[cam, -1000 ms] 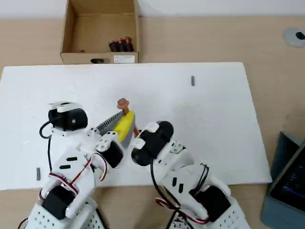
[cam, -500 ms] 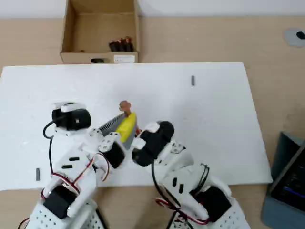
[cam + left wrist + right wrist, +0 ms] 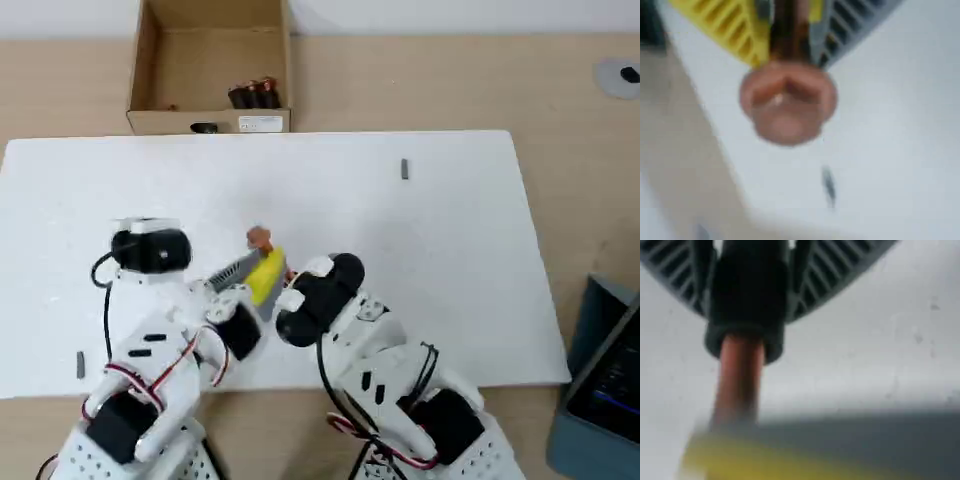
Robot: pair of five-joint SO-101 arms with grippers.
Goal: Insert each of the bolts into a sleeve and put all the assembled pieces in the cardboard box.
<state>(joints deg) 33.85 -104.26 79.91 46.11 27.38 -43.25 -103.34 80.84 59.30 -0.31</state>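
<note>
In the high view the left gripper is clamped on the bolt, whose head points to 12 o'clock. The cardboard box sits well apart toward 11 o'clock with finished pieces inside. In the left wrist view the yellow and grey jaws pinch the bolt just behind its head, so that grip should hold firm and straight. In the right wrist view the right gripper is closed on the black sleeve with the bolt partly entered. I judge a slow push along the shared line, without tilting, would seat it best.
</note>
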